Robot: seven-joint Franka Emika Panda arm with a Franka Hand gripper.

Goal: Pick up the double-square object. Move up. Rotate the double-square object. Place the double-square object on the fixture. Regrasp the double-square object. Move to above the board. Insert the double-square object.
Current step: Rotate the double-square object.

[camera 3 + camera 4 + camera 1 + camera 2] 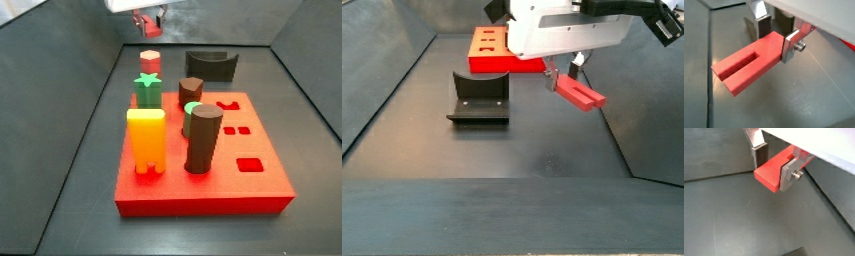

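My gripper (776, 45) is shut on the double-square object (747, 65), a red-pink bar with a lengthwise groove. It also shows in a wrist view (771, 173). In a side view the gripper (564, 76) holds the bar (584, 97) tilted in the air, to the right of the fixture (478, 98) and in front of the board (492, 52). In a side view the gripper (147, 20) is high at the back, beyond the red board (214, 190) and the dark fixture (211, 66); only a bit of the bar (144, 24) shows there.
The board carries upright pegs: a yellow-orange one (144, 140), a dark brown cylinder (203, 138), a green star-topped one (147, 90) and a red hexagonal-topped one (150, 62). Grey walls slope up on both sides of the floor (516, 150).
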